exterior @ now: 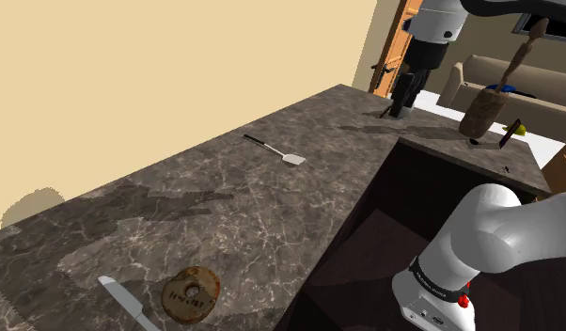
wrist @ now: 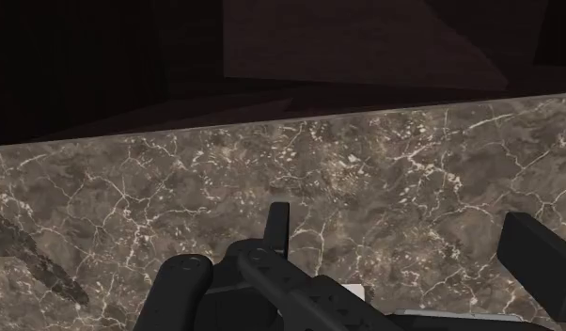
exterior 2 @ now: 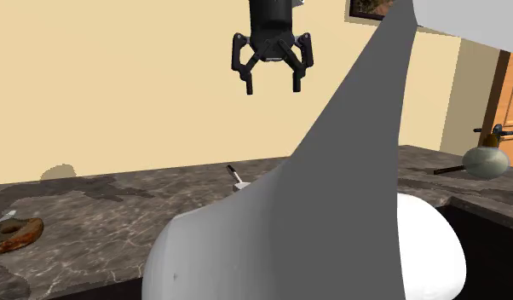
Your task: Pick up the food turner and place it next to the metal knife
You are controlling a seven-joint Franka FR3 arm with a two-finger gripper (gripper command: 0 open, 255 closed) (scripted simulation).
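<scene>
Count: one turner [exterior: 274, 150], one knife [exterior: 123, 299], one donut [exterior: 190, 291]. Turner: thin dark handle, pale flat blade. My gripper [exterior 2: 271, 85] released, empty, above the counter [exterior: 225, 212].

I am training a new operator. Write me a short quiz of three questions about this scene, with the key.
1. True or false: the gripper holds the turner.
2. What lies beside the knife on the counter? A) a donut B) a cup C) a plate
3. Fill in: the gripper's fingers stand ____ (open or shut).

Key: 1 false, the turner lies on the counter, far from the gripper; 2 A; 3 open.
</scene>
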